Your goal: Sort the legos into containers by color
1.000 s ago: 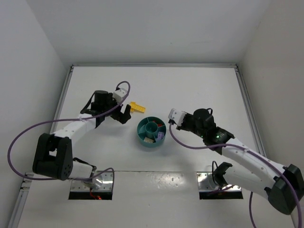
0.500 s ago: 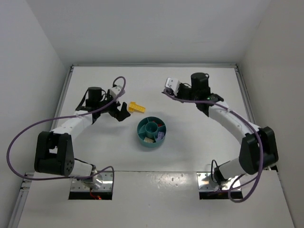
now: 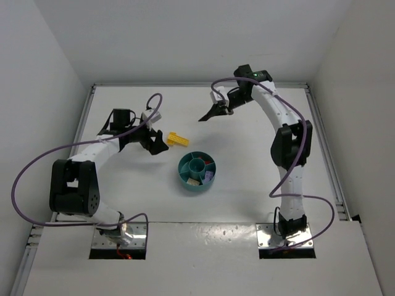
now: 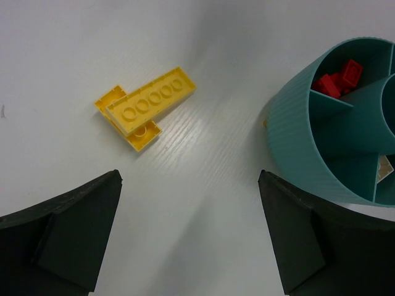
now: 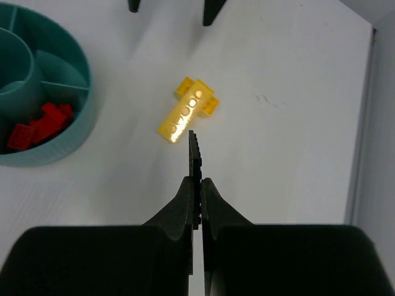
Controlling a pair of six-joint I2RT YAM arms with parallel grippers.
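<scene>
Two joined yellow legos [image 3: 178,139] lie on the table left of and behind the teal dish [image 3: 183,175]; they also show in the left wrist view [image 4: 148,106] and the right wrist view [image 5: 188,109]. My left gripper [image 3: 158,143] is open and empty just left of them, jaws wide apart [image 4: 190,177]. My right gripper [image 3: 207,115] is held high behind the dish, shut and empty. The dish [image 4: 296,129] holds red legos [image 4: 336,80] in one section, beige [image 3: 194,181] and purple [image 3: 208,177] ones in others.
The table's raised back edge [image 3: 197,85] lies just behind the right arm. Purple cables loop beside both arms. The left gripper's fingers [image 5: 210,9] show at the top of the right wrist view. The dish wall [image 5: 83,120] sits left of the yellow legos there.
The right arm has swung from beside the dish's right side up to the far back of the table. The left gripper has shifted slightly left and back, still open.
</scene>
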